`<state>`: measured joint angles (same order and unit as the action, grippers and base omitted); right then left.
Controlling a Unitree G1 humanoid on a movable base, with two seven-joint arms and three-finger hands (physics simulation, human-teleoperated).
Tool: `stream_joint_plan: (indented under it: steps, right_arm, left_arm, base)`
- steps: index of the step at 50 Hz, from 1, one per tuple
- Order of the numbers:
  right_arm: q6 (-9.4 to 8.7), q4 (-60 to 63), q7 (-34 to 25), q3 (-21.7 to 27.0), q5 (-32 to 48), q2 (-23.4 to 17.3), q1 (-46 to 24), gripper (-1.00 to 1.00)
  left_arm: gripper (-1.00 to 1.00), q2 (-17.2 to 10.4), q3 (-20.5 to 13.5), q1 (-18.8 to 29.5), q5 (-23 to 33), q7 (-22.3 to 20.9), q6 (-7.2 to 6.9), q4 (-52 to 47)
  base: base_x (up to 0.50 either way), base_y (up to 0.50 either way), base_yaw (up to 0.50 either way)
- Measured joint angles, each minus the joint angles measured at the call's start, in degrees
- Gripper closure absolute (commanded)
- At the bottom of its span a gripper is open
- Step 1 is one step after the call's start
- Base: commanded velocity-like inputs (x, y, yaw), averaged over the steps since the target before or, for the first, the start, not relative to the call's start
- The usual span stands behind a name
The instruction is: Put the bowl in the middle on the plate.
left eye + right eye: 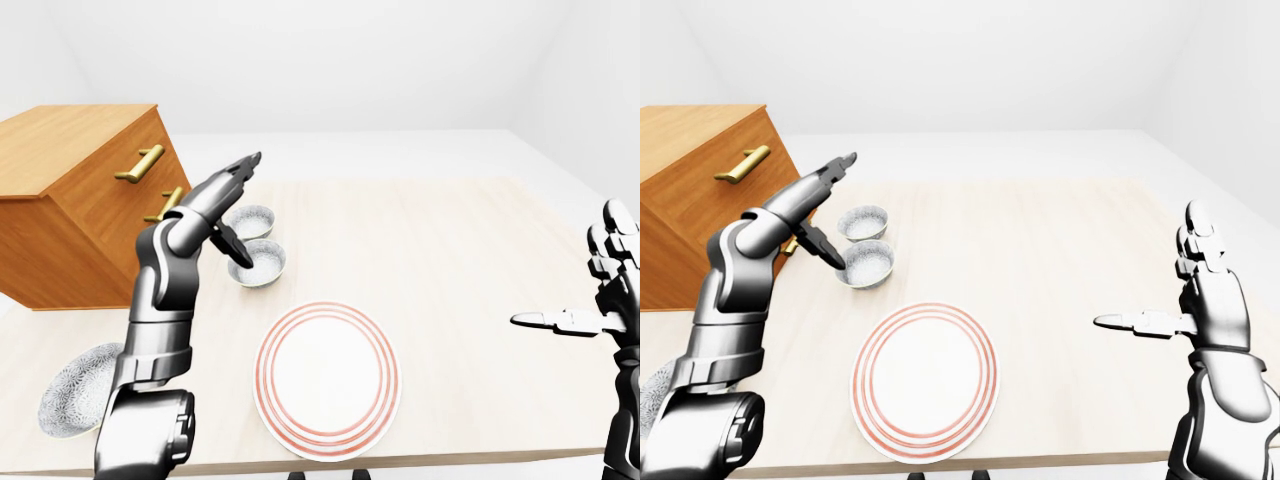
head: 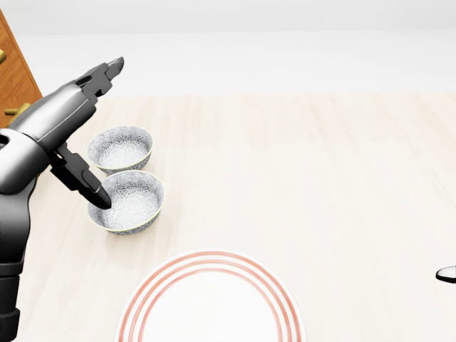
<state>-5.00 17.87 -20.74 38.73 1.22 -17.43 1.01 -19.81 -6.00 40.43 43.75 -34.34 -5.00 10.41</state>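
Left hand [image 2: 64, 117] hovering at left of head view, fingers spreading apart, one fingertip overlapping left rim of middle bowl [image 2: 132, 203]. Bowl sitting above-left of striped plate [image 2: 214, 306]. Right hand [image 1: 1208, 300] hanging at right edge, fingers splayed.

We see the middle bowl [image 2: 127, 201], grey-patterned and upright on the table [image 2: 320, 178], just beside another bowl [image 2: 120, 148]. The white, red-ringed plate [image 1: 328, 378] lies flat nearby, apart from it.

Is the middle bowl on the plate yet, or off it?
Off. The middle bowl sits upright on the table, up-left of the bare plate in the head view; the open left hand is beside it.
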Motion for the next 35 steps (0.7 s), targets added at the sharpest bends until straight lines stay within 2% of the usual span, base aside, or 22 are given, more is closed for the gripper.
stream_joint_plan:
  steps: [35]
  right_arm:
    - [0.0, -0.71, 0.09, -0.31, 0.53, -0.11, -0.11, -1.0]
  left_arm:
    - [-1.0, 1.75, 1.0, -2.94, 1.14, -0.24, 0.0, 3.33]
  base:
    - [0.0, 0.0, 0.0]
